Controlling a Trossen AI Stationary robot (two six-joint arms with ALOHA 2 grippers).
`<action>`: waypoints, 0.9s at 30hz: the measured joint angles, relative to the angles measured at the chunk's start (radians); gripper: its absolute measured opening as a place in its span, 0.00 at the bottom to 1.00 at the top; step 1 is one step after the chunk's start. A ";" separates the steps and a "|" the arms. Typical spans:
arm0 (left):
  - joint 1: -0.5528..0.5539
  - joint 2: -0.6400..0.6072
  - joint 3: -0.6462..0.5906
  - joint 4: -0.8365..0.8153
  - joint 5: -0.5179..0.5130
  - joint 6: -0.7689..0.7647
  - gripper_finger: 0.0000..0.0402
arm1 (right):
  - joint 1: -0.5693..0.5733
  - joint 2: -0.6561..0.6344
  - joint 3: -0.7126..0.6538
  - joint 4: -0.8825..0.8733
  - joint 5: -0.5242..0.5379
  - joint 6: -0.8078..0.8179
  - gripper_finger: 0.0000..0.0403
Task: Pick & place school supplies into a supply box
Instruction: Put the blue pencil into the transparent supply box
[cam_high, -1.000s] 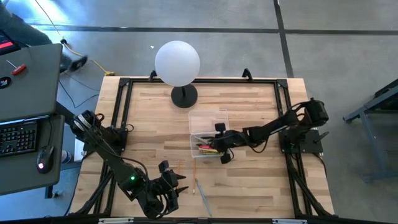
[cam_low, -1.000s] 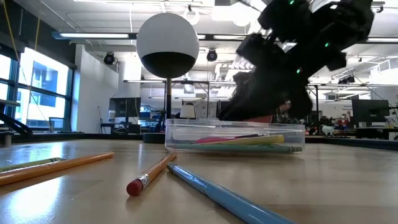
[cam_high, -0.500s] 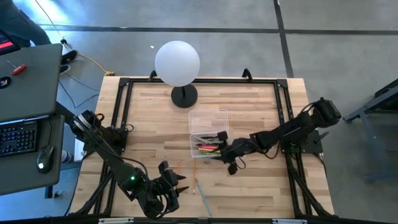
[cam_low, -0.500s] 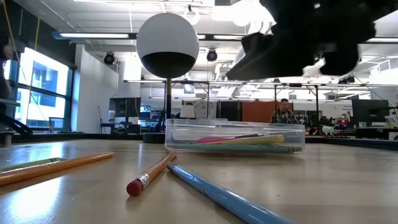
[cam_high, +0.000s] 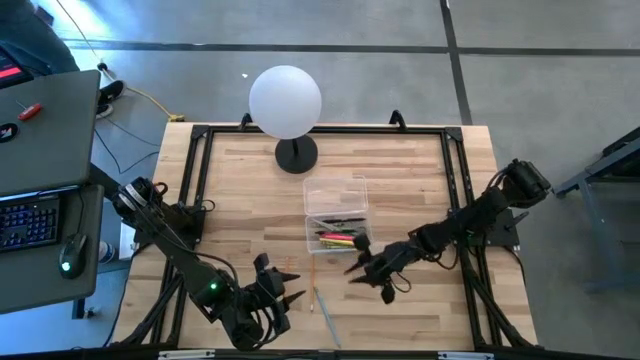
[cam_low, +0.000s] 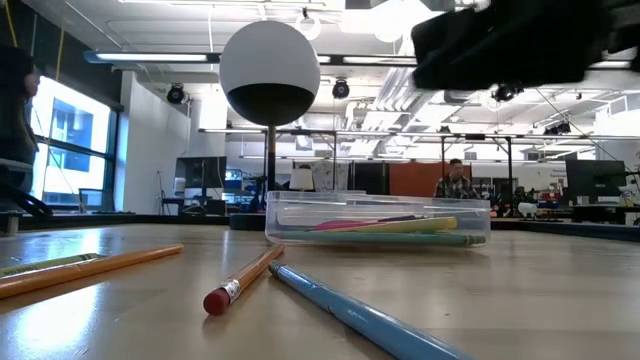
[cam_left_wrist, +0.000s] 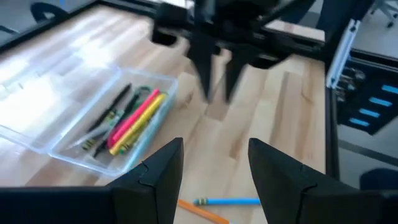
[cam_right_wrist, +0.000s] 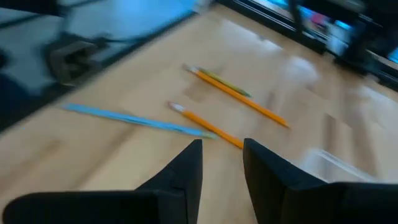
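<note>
Clear plastic supply box (cam_high: 337, 228) is set mid-counter w/ lid off, so pens can be dropped straight in; several (pink, yellow, black, green) are already laid lengthwise inside. Four items are left on the counter (cam_high: 420, 170) near its front edge: blue pen (cam_right_wrist: 134, 118), two orange pencils (cam_right_wrist: 205, 126) and yellow pencil (cam_right_wrist: 239, 94). Right gripper (cam_high: 362, 270) is held just beside the box's front corner, fingers slightly apart, nothing gripped, aimed at those items, prob. for the next pick. Left gripper (cam_left_wrist: 214, 165) is parked at the front edge, fingers open and empty. White globe lamp (cam_high: 286, 102) is kept at the back, clear of the work.
</note>
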 joint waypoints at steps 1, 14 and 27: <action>0.000 0.000 0.000 0.000 -0.005 0.000 0.53 | 0.008 0.000 0.000 0.005 -0.026 -0.009 0.23; 0.051 0.000 0.000 0.030 0.108 -0.011 0.53 | 0.081 0.124 0.017 0.225 -0.091 -0.077 0.23; 0.152 0.000 0.000 0.047 0.347 -0.055 0.53 | 0.081 0.311 0.411 -0.324 -0.126 -0.239 0.23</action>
